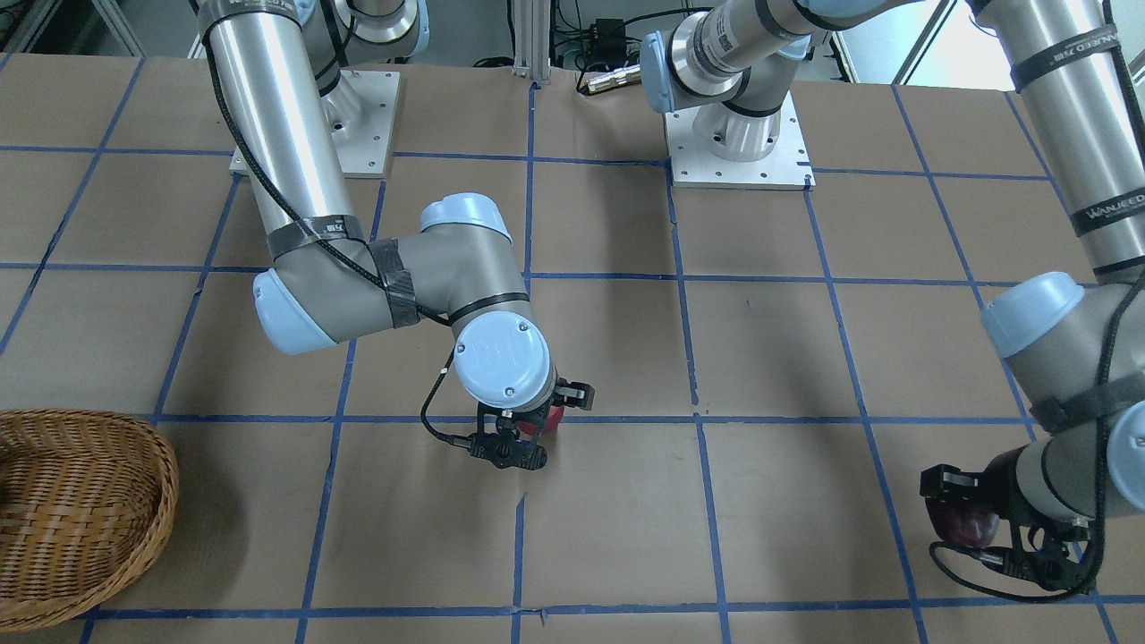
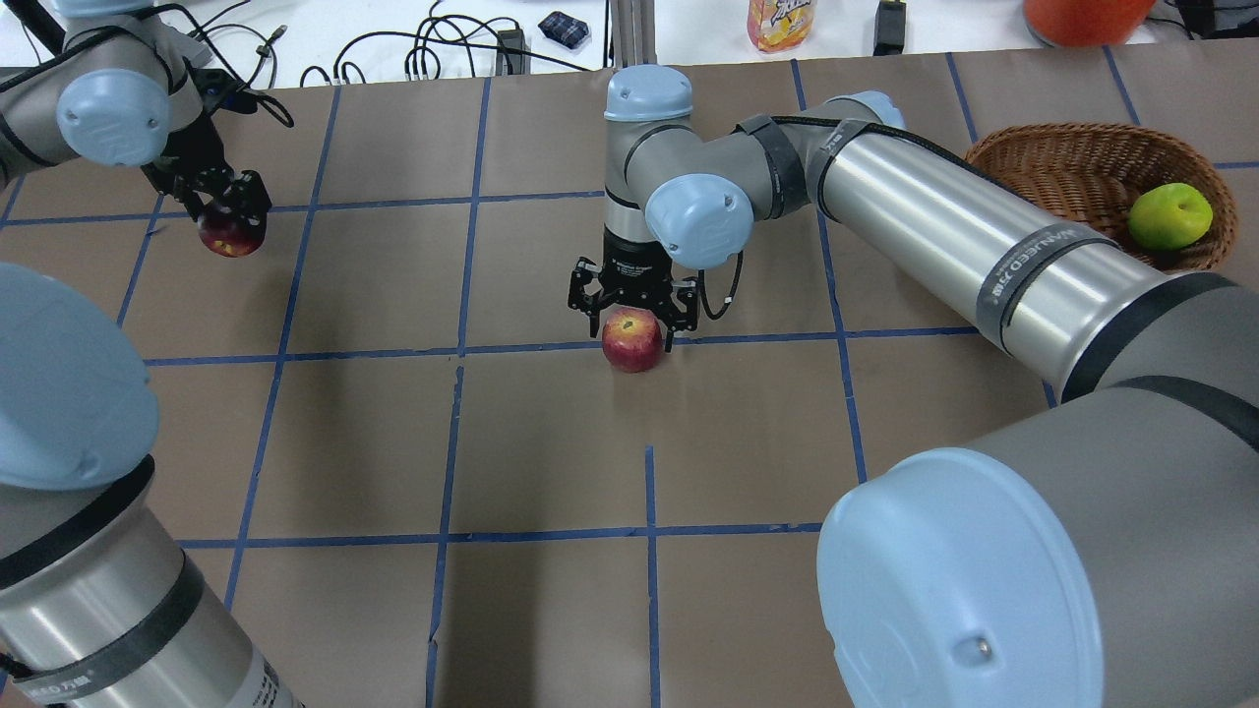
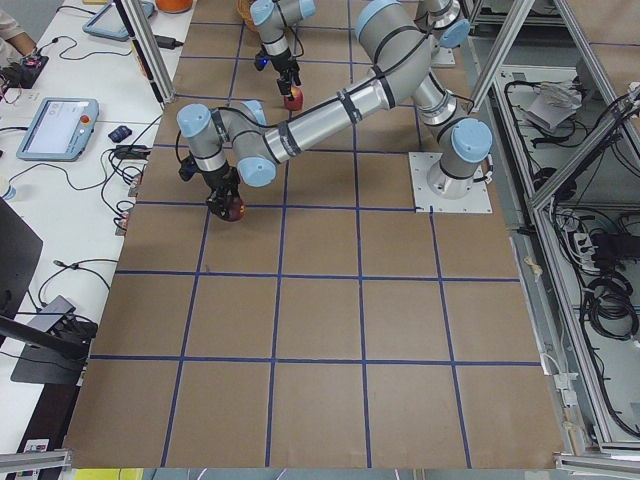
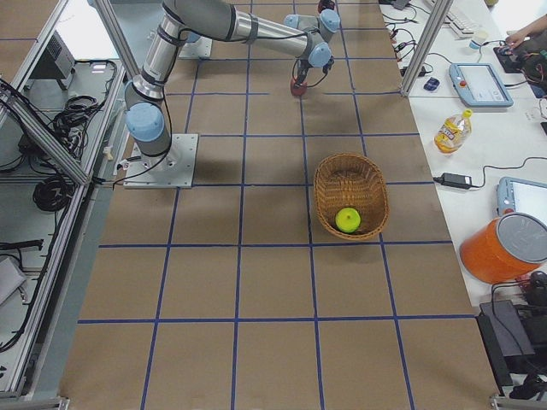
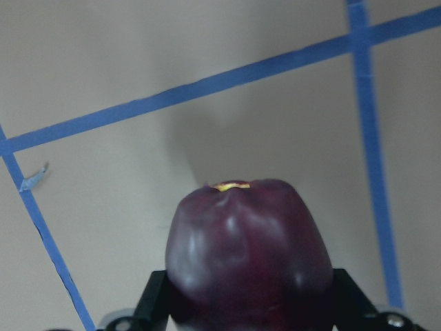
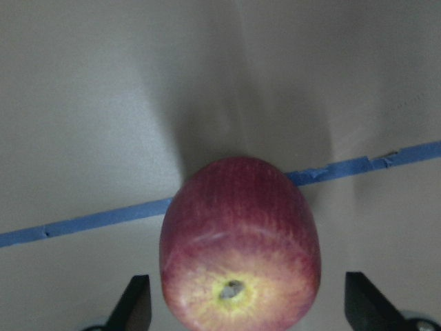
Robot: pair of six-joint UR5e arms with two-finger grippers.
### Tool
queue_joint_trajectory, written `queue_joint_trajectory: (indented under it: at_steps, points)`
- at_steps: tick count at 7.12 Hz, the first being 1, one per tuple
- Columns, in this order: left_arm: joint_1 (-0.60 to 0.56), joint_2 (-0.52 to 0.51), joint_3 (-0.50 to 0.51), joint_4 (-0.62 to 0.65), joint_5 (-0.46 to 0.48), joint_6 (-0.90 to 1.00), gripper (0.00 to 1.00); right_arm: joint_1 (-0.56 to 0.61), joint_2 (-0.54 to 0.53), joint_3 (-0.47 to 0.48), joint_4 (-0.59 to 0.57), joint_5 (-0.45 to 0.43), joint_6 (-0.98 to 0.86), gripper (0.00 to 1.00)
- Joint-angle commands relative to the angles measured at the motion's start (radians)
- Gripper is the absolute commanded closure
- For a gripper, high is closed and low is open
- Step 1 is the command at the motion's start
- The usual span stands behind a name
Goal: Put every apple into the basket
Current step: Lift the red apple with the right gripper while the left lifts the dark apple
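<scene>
My left gripper (image 2: 228,202) is shut on the dark maroon apple (image 2: 231,233) at the table's far left; the left wrist view shows the maroon apple (image 5: 244,255) clamped between both fingers (image 5: 153,303). My right gripper (image 2: 634,317) is open and straddles the red apple (image 2: 631,339), which sits on the table's middle on a blue tape line. In the right wrist view the red apple (image 6: 240,262) lies between the fingers (image 6: 136,303) with gaps on both sides. The lime green apple (image 2: 1169,214) lies in the wicker basket (image 2: 1033,157) at the far right.
The basket's rim (image 1: 134,537) reaches the picture's edge in the front-facing view. The arms' base plates (image 1: 313,125) (image 1: 738,143) stand at the robot's side. A bottle (image 2: 782,20), an orange bucket (image 2: 1082,15) and cables lie on the bench beyond the table.
</scene>
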Motion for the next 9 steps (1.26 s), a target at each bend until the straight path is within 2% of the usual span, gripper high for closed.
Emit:
queue_joint_trajectory:
  at_steps: [1, 2, 3, 4, 5, 6, 7, 8, 9]
  points:
    - [-0.103, 0.054, -0.009, -0.074, -0.052, -0.182, 0.64, 0.004, 0.021, 0.000, -0.044, 0.002, -0.002, 0.06]
    - [-0.136, 0.072, -0.020, -0.105, -0.107, -0.282, 0.64, 0.001, 0.018, 0.002, -0.047, 0.004, -0.017, 0.85]
    - [-0.176, 0.090, -0.037, -0.105, -0.148, -0.375, 0.64, -0.014, 0.006, -0.004, -0.047, -0.008, -0.070, 1.00]
    - [-0.225, 0.103, -0.052, -0.105, -0.152, -0.451, 0.65, -0.024, -0.017, -0.028, -0.046, -0.019, -0.069, 1.00]
    - [-0.286, 0.110, -0.083, -0.100, -0.205, -0.571, 0.66, -0.072, -0.051, -0.053, -0.018, -0.057, -0.074, 1.00]
    - [-0.346, 0.113, -0.107, -0.091, -0.204, -0.665, 0.66, -0.179, -0.098, -0.085, 0.067, -0.061, -0.085, 1.00]
    - [-0.402, 0.109, -0.112, -0.080, -0.207, -0.738, 0.66, -0.299, -0.114, -0.114, 0.092, -0.067, -0.159, 1.00]
    - [-0.480, 0.079, -0.111, -0.041, -0.248, -0.851, 0.66, -0.405, -0.117, -0.131, 0.106, -0.138, -0.257, 1.00]
    - [-0.578, 0.055, -0.115, 0.042, -0.282, -0.917, 0.65, -0.508, -0.116, -0.133, 0.099, -0.227, -0.436, 1.00]
